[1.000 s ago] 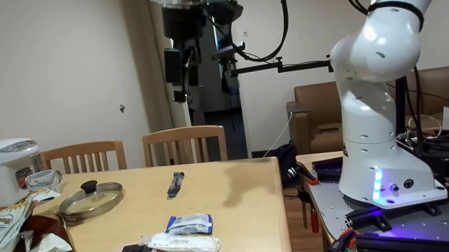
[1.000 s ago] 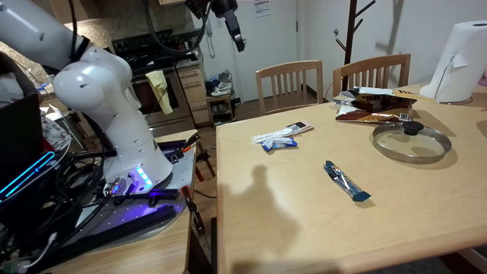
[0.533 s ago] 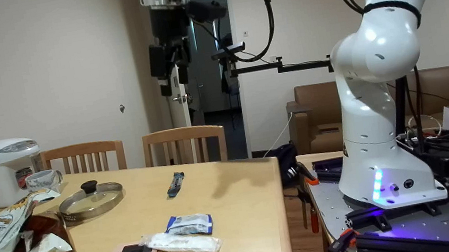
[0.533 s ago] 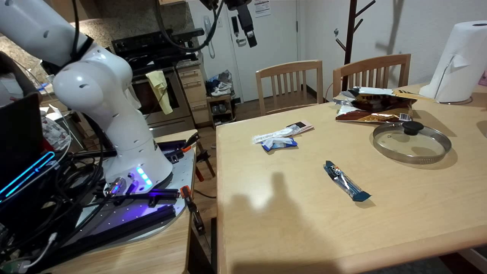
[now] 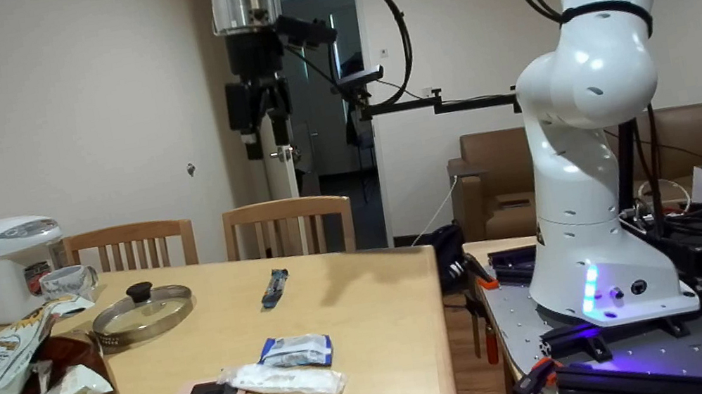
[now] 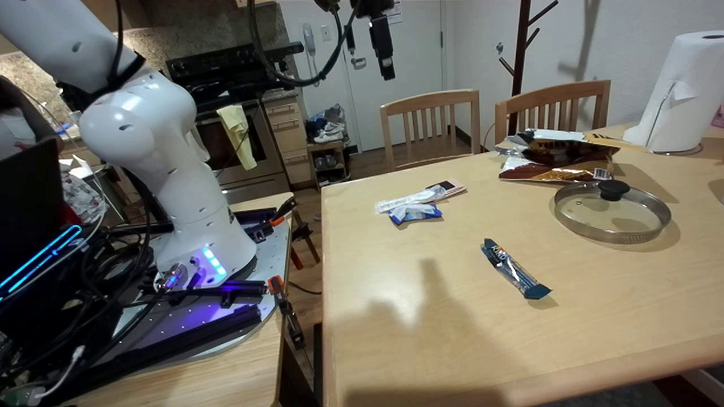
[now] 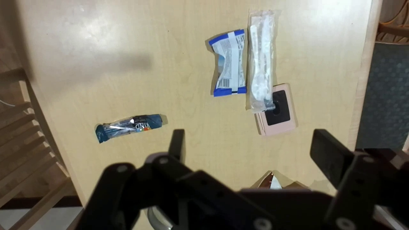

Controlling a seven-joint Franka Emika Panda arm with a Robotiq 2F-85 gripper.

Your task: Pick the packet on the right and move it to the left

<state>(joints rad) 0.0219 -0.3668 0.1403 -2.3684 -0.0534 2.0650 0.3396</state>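
Note:
A blue-and-white packet (image 5: 296,351) lies flat on the table, and also shows in an exterior view (image 6: 416,213) and the wrist view (image 7: 230,64). A clear packet of white plastic cutlery (image 5: 285,380) lies beside it, one end over a pink card holder; it also shows in the wrist view (image 7: 262,60). A dark blue KIND bar packet (image 5: 276,288) lies apart, also in an exterior view (image 6: 513,269) and the wrist view (image 7: 127,126). My gripper (image 5: 267,143) is high above the table, pointing down; the wrist view shows its fingers (image 7: 250,140) wide apart with nothing between them.
A pink card holder (image 7: 286,123) lies on the table (image 5: 383,391). A glass lid (image 5: 143,317), a large opened foil bag (image 5: 41,370), a mug (image 5: 67,283) and a white water boiler (image 5: 7,272) stand farther off. A paper towel roll (image 6: 679,93) shows too.
The arm and gripper have moved out over the table, away from the robot base, and the gripper has turned to point more straight down. The objects on the table have not moved.

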